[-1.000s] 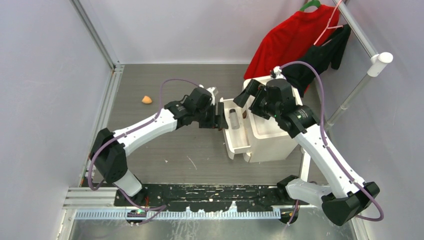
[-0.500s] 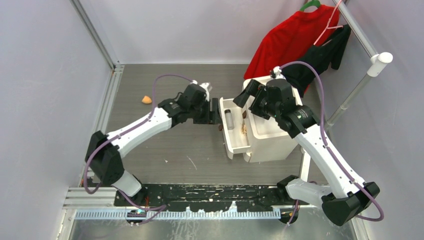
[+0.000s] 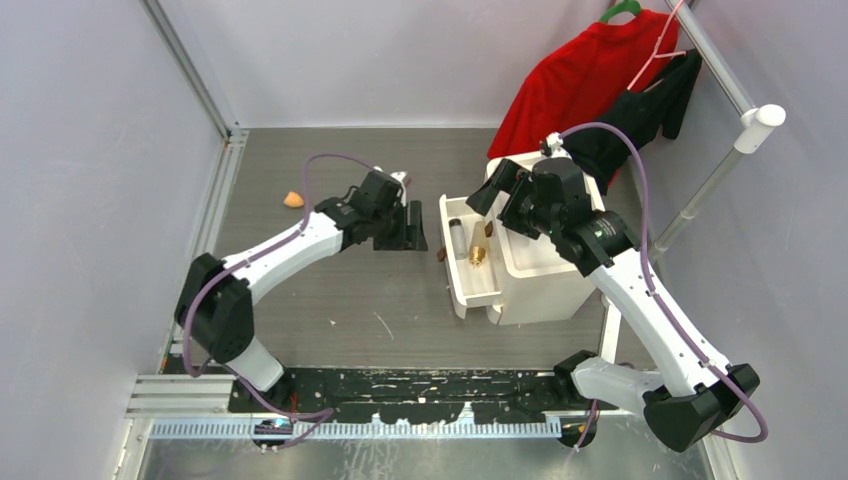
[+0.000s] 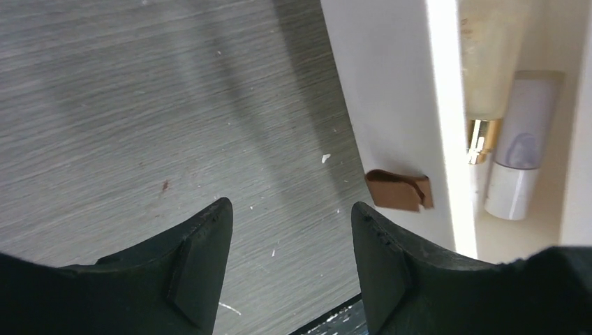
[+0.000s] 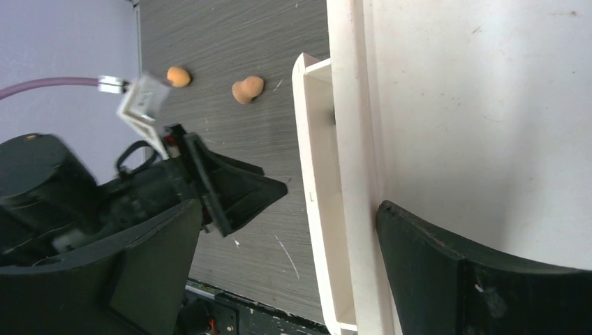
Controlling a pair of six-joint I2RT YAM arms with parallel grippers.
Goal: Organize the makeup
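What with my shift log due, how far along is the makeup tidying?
Done: a clear vial and gold-brown bottle lie in the open drawer. In hand: nothing; the left gripper is open beside the drawer front, the right gripper open above the cabinet top. Left: an orange sponge and a second sponge on the table.

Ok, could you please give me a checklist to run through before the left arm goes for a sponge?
1. Drawer ready to receive items: ok; the drawer stands out from the white cabinet.
2. Left gripper free: ok; open and empty.
3. Left gripper clear of the brown handle tab: ok; apart from it.
4. Right gripper free: ok; open over the cabinet top, holding nothing.
5. Makeup all put away: not ok; the orange sponge and a second sponge lie on the table.
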